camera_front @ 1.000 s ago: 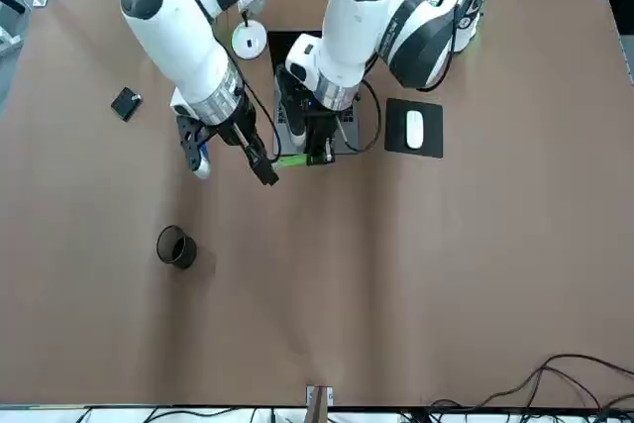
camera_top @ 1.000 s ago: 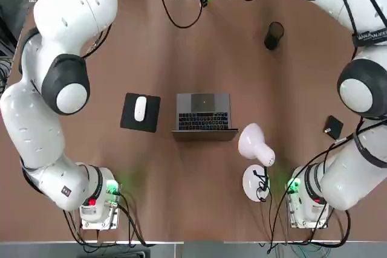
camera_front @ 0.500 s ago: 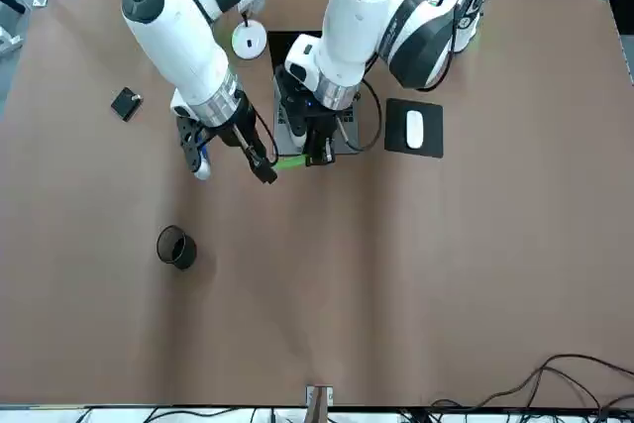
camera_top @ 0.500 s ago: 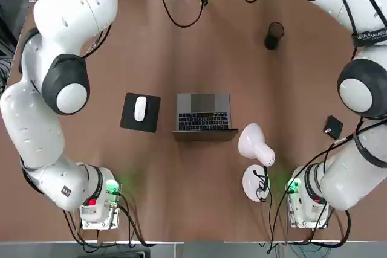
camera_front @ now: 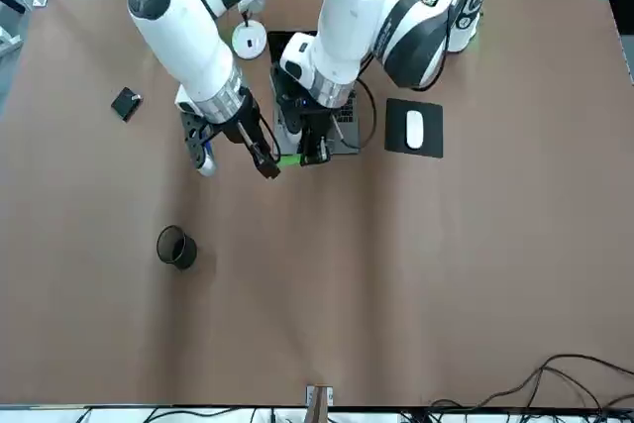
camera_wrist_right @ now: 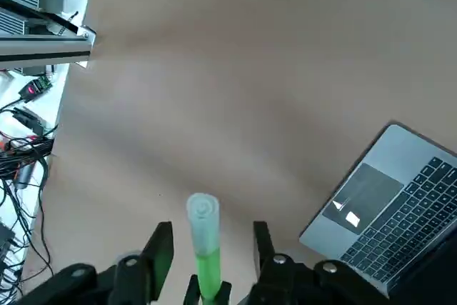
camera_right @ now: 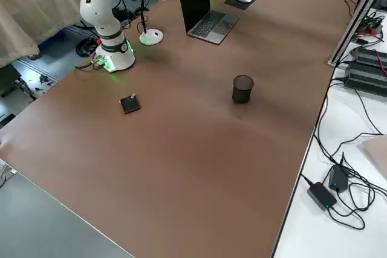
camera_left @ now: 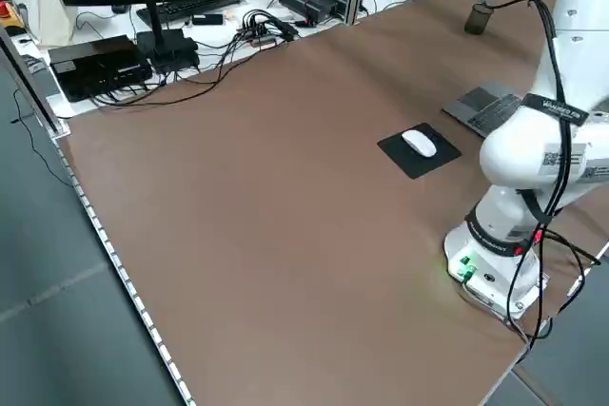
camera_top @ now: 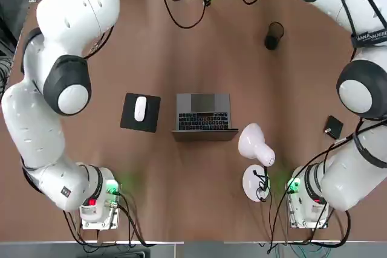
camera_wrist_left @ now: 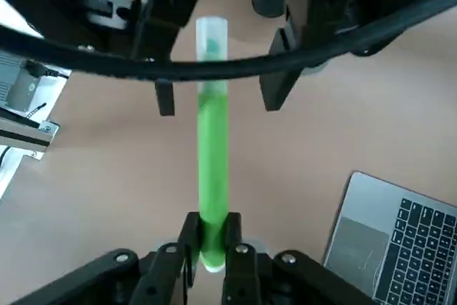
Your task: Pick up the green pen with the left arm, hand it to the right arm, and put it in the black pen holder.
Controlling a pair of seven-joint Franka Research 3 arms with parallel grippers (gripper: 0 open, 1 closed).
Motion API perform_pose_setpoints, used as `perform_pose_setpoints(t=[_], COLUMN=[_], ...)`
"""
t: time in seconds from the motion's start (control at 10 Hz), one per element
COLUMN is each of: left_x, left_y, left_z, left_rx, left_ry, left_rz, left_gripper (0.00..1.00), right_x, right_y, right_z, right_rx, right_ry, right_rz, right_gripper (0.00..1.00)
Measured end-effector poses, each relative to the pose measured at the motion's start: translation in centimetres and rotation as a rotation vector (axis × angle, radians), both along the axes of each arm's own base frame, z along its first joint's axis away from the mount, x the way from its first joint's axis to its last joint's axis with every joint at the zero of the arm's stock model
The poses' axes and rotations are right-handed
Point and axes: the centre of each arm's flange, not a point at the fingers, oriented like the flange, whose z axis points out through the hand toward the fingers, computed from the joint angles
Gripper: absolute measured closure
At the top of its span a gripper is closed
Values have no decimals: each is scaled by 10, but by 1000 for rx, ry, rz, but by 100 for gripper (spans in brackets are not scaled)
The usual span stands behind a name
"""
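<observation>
Here, black pen holder upright, left tool grasping green pen, right tool opposite, seemingly open around it

A white computer mouse rests on a black mouse pad; beside it on the tabletop, an open laptop; near the right edge, a small flat black square object.

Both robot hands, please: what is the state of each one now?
Left hand: closed, holding the green pen.
Right hand: open around the pen's other end, not gripping it.
</observation>
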Motion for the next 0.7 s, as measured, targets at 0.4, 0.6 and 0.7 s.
perform_pose_setpoints(t=[0.4,0.6,0.7], left_x=[0,0,0], left_y=[-1,-1,-1], left_z=[-1,-1,0], left_rx=[1,0,0], left_ry=[0,1,1], left_rz=[0,5,5], left_gripper=[82,82,82], right_x=[1,1,1], right_y=[0,0,0], right_z=[2,2,2], right_rx=[7,7,7], right_ry=[-11,-11,-12], right_rz=[-4,-5,-5], right_gripper=[80,83,83])
